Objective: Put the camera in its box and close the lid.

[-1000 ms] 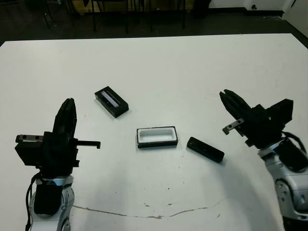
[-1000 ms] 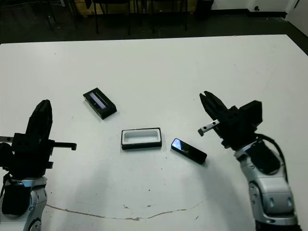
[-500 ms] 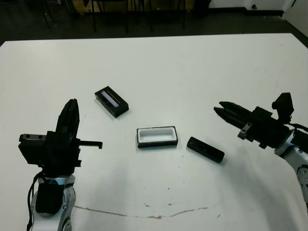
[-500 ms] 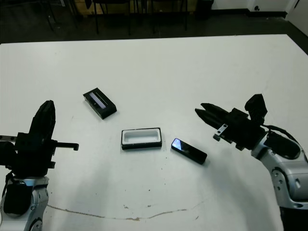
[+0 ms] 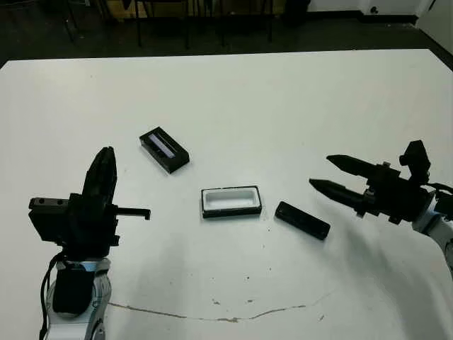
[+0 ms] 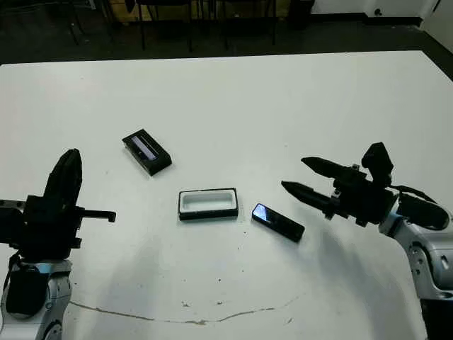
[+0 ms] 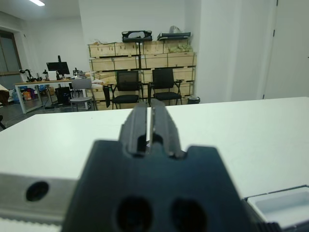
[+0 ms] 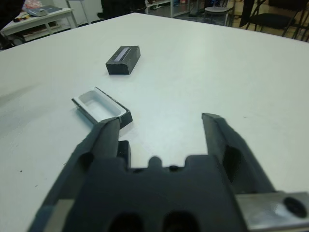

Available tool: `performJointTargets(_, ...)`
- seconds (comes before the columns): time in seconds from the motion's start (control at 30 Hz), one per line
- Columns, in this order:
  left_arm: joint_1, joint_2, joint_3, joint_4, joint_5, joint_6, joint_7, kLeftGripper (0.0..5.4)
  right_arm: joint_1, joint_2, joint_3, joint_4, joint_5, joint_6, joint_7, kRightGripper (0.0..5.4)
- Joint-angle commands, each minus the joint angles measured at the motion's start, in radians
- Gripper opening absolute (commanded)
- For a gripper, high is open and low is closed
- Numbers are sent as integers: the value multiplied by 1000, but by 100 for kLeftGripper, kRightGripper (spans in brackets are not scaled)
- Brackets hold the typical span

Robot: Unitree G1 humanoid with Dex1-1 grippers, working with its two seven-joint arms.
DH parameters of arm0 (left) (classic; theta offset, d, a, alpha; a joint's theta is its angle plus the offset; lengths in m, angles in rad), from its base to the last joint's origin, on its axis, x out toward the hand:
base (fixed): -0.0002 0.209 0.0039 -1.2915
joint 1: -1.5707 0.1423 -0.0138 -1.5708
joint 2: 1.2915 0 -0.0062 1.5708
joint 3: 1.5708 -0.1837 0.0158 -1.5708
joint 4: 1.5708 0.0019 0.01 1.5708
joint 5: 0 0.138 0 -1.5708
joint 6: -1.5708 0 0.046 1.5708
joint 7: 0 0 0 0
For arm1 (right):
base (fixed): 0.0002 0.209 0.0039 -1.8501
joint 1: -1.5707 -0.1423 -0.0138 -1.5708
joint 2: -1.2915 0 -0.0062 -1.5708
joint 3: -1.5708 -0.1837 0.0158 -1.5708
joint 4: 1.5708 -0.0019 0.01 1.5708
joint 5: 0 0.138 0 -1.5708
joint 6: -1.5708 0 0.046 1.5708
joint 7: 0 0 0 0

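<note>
Left eye view: camera [image 5: 302,219] lies flat just right of the box [image 5: 231,202], its long axis slanting from near the box toward the front right, in front of the spread-fingered right gripper [image 5: 333,175]. Left gripper [image 7: 149,126] is clenched, empty.

The camera [image 5: 302,219], a slim black bar with a bluish shiny spot at its box-side end, lies flat on the white table just right of the box, angled diagonally. The box [image 5: 231,202] is a shallow black tray with white lining, open side up and empty, near the table's middle. The lid [image 5: 164,149], black with a pale stripe, lies diagonally, well apart to the box's upper left.
</note>
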Motion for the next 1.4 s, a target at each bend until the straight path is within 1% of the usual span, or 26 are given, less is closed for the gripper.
performJointTargets(0.03,22,10,7,11,-2,15,-2,0,20,-6,4,24,-6,-17,22,436)
performJointTargets(0.13,22,13,10,8,-5,21,-4,0,27,-1,5,43,-9,-46,45,487)
performJointTargets(0.23,24,13,14,7,-3,20,-4,0,27,-7,4,60,6,-31,68,538)
performJointTargets(0.4,27,10,16,3,-9,27,-4,0,33,-11,-6,83,16,-49,108,538)
performJointTargets(0.47,28,9,16,4,-10,25,-5,0,45,-27,-7,63,9,-40,108,538)
performJointTargets(0.6,32,9,15,5,-7,20,-5,0,69,-50,-5,35,-8,-52,117,538)
performJointTargets(0.7,36,7,12,4,-5,17,-3,0,87,-60,-3,7,-8,-35,107,538)
performJointTargets(0.8,38,6,11,3,-1,16,-1,0,112,-59,0,-28,-12,-23,86,538)
performJointTargets(0.93,41,6,12,7,-7,12,-4,0,147,-40,15,-34,-43,-76,75,538)
performJointTargets(1.0,42,6,12,10,-7,8,-5,0,169,-46,18,-62,-59,-72,52,538)
performJointTargets(1.1,43,6,12,10,-6,7,-5,0,201,-46,22,-91,-80,-83,26,538)
performJointTargets(1.27,45,3,4,11,2,3,-2,0,227,-47,28,-100,-89,-82,10,538)
performJointTargets(1.4,46,3,2,16,1,-2,-4,0,238,-44,28,-94,-95,-95,7,538)
